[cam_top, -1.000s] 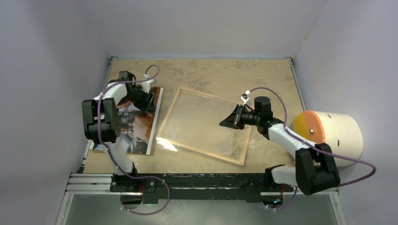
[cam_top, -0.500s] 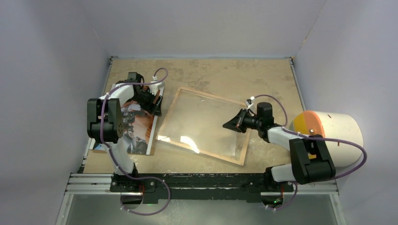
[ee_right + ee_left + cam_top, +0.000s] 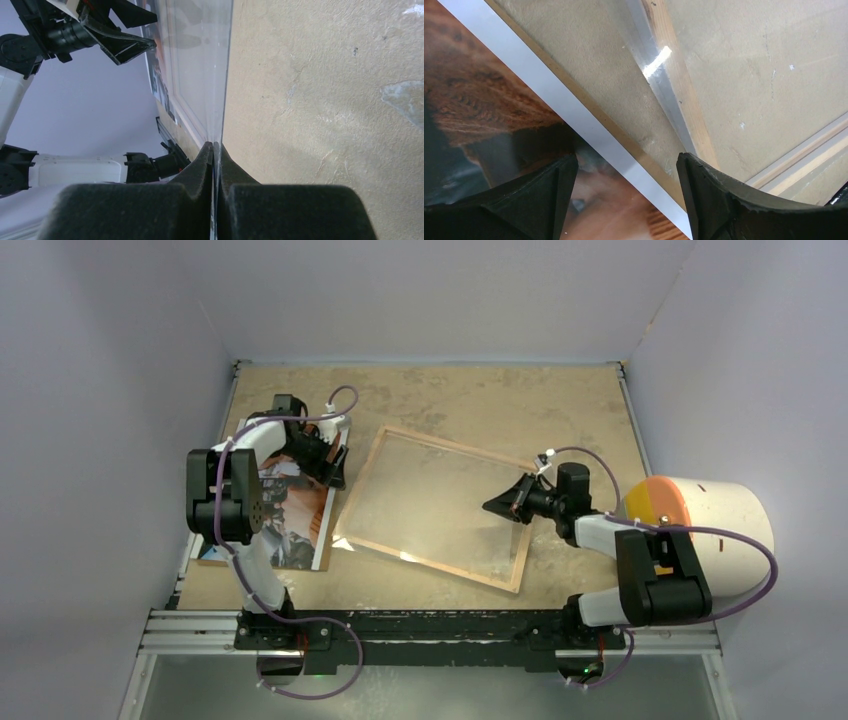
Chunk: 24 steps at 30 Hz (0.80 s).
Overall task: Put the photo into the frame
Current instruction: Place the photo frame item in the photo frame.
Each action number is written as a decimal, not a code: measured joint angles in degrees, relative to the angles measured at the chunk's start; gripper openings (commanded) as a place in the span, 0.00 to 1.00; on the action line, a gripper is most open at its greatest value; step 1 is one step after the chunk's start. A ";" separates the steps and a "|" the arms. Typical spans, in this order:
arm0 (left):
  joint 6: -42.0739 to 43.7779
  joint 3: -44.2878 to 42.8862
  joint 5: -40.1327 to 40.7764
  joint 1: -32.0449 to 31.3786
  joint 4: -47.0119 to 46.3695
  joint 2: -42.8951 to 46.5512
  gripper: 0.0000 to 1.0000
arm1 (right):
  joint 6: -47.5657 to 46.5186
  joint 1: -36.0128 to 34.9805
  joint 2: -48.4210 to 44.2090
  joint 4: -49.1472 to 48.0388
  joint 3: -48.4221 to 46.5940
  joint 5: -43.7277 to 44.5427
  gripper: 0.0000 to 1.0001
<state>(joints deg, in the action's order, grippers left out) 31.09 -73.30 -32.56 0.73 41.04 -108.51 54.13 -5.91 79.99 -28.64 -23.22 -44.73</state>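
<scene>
The photo (image 3: 290,518), dark with orange-brown patches and a white border, lies flat at the table's left. My left gripper (image 3: 335,465) hovers over its far right edge, open, with nothing between the fingers. In the left wrist view the photo (image 3: 484,100) and its white border run under my left gripper (image 3: 626,165). The frame (image 3: 452,448), wood-coloured face up, lies slanted mid-table; its rail (image 3: 684,100) shows close by. My right gripper (image 3: 497,506) is shut on the right edge of a clear sheet (image 3: 430,502) over the frame. In the right wrist view my right gripper (image 3: 215,146) pinches that thin clear sheet (image 3: 200,60).
A white cylinder with an orange face (image 3: 700,520) lies at the right edge, beside the right arm. Grey walls close in the table on three sides. A black metal rail (image 3: 430,625) with the arm bases runs along the near edge.
My left gripper has shifted right to the photo's right edge and opened wider. My right gripper has drawn slightly right and nearer with the clear sheet, still shut on it.
</scene>
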 measured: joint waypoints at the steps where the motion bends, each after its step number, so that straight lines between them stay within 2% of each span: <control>1: 0.00 -0.15 0.00 0.00 0.13 -0.02 0.78 | 0.09 0.09 0.04 -0.35 0.15 0.02 0.00; 24: 1.73 -0.35 2.03 0.37 -0.96 -0.79 0.68 | 2.80 1.18 -0.48 -6.23 3.13 0.74 0.00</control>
<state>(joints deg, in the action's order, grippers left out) 32.82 -73.65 -30.52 1.10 40.07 -109.30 56.93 -4.73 79.50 -34.87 -20.10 -43.99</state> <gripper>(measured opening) 0.695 0.004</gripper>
